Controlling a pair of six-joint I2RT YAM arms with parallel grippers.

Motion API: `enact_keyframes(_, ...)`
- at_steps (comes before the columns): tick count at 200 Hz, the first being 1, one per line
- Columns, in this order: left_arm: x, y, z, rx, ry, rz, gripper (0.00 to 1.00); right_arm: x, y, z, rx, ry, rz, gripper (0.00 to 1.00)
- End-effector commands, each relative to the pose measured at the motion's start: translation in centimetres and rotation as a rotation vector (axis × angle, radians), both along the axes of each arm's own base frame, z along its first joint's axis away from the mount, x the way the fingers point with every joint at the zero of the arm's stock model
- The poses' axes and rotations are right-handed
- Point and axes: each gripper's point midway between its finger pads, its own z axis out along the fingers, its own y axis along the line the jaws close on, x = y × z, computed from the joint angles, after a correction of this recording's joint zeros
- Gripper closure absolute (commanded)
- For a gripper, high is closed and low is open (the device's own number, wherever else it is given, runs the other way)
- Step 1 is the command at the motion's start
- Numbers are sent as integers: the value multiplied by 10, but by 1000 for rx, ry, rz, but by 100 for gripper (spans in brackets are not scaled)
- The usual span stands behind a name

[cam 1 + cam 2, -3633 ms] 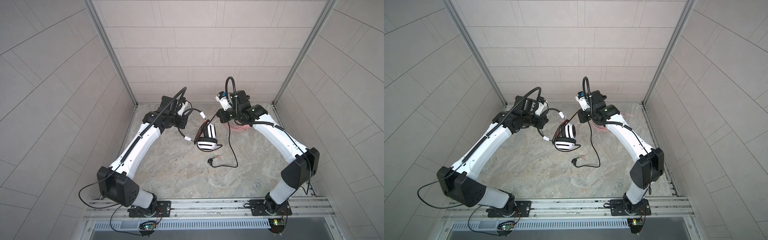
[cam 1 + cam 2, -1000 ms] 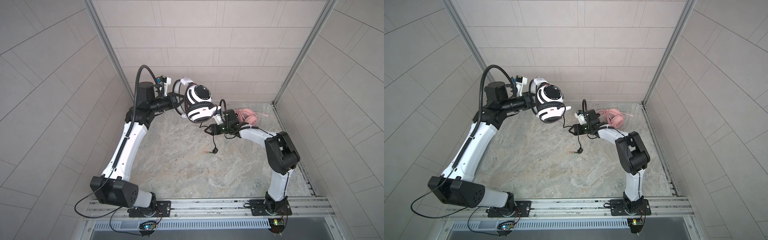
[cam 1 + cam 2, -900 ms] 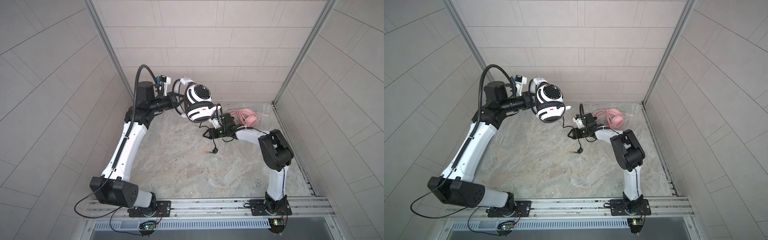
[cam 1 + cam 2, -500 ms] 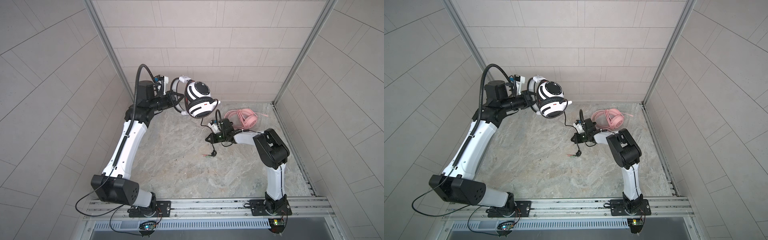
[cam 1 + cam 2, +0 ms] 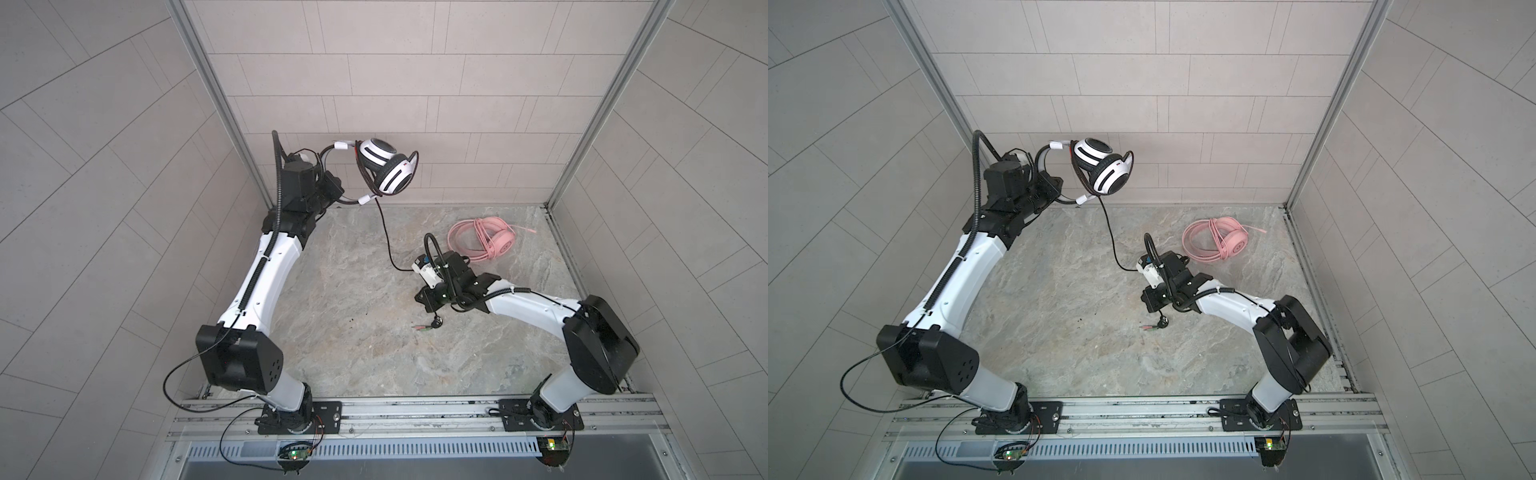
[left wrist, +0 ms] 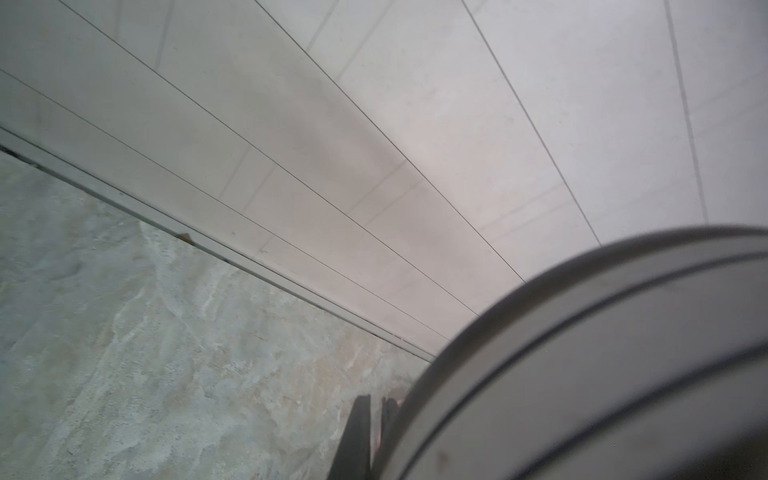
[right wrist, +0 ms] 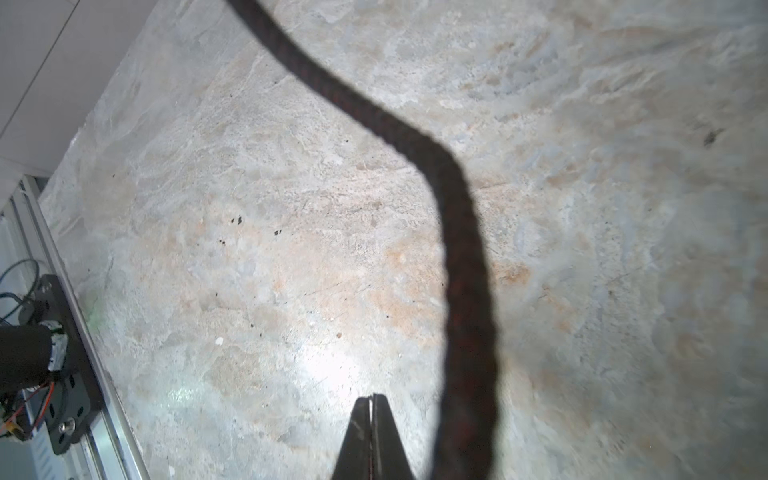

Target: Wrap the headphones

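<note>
The white-and-black headphones (image 5: 386, 170) (image 5: 1102, 172) hang in the air by the back wall. My left gripper (image 5: 334, 191) (image 5: 1057, 185) is shut on their headband. In the left wrist view the blurred white band (image 6: 582, 353) fills one corner beside the left gripper (image 6: 376, 411). Their black cable (image 5: 384, 232) (image 5: 1108, 237) drops to my right wrist, and its plug (image 5: 432, 324) (image 5: 1156, 325) lies on the floor. My right gripper (image 5: 419, 298) (image 5: 1146, 300) (image 7: 371, 399) is shut and empty, with the cable (image 7: 457, 232) running beside it. The pink headphones (image 5: 482, 241) (image 5: 1217, 239) lie coiled at the back right.
Tiled walls (image 5: 374, 83) close in the marble floor (image 5: 353, 353) at the back and on both sides. A metal rail (image 5: 415, 411) carrying both arm bases runs along the front edge. The right arm's elbow (image 5: 598, 349) sits low at the front right.
My right gripper has shut and drawn back toward the front, away from the headset. My left arm has tipped the white-and-black headphones up toward the back wall. The plug slid slightly forward.
</note>
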Motion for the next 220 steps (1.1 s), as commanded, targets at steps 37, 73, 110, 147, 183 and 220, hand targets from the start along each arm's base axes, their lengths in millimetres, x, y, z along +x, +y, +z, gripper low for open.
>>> enact_keyframes(37,24,49,47,77,-164,277,100,-28,-17,54,-175,-164,45,95)
enact_keyframes(73,29,61,42,173,-160,330,100,-39,-19,90,-151,-258,54,95)
enact_keyframes(110,51,66,30,222,-107,334,100,-51,-26,121,-184,-362,55,95)
enact_keyframes(147,73,67,11,256,-70,340,100,-60,-31,144,-155,-410,47,95)
enact_keyframes(183,86,63,-26,314,22,296,100,-64,-30,166,-82,-435,34,95)
enact_keyframes(220,86,66,-62,397,104,292,100,-62,-35,192,-58,-477,7,95)
